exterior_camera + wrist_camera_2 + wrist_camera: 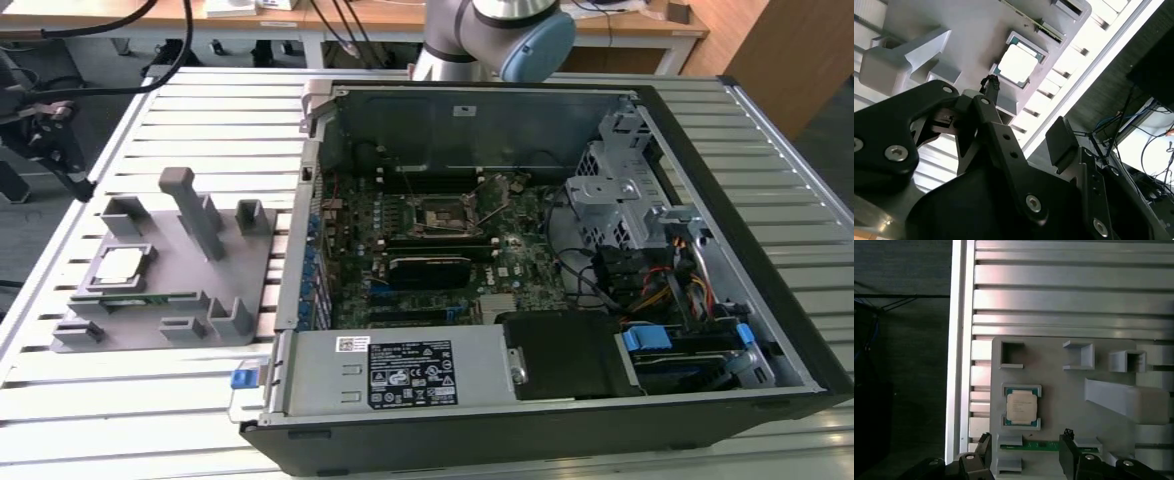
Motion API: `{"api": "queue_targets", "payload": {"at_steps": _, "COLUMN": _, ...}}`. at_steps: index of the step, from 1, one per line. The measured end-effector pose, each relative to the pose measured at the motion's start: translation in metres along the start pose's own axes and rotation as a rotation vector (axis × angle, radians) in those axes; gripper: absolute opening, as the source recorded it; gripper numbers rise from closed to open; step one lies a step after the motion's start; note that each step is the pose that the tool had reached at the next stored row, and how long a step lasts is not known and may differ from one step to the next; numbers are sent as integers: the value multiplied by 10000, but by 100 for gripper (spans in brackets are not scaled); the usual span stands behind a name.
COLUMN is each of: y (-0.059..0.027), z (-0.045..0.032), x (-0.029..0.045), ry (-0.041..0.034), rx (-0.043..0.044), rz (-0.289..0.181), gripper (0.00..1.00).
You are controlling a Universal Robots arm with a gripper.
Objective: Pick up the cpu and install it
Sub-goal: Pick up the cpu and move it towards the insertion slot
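One step in hand, we judge: the pick. Our pincer [1026,440] hangs spread, facing the cpu [1021,406] in its grey holder [1054,385]; gripping needs square alignment.

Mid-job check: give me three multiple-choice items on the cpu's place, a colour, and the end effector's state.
1. Where is the cpu? A) in a drawer B) on the grey holder C) on a chair
2. The memory stick beside it is: A) green B) red C) yellow
3. The end effector is: A) shut on the cpu B) open, empty C) shut on a cable
Key: 1 B, it rests in the holder's frame; 2 A, its edge shows green; 3 B, it stands open, gripping nothing.
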State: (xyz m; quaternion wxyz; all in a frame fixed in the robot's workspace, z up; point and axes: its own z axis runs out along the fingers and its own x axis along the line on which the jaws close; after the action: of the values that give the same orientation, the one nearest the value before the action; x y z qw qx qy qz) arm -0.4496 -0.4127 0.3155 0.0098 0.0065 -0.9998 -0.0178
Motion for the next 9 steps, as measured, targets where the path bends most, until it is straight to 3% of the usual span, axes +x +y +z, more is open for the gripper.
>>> {"api": "queue_targets", "payload": {"at_steps": 9, "y": -29, "z": 73, "x": -1, "ry": 9, "rx": 12, "rz": -249, "gripper": 64}}
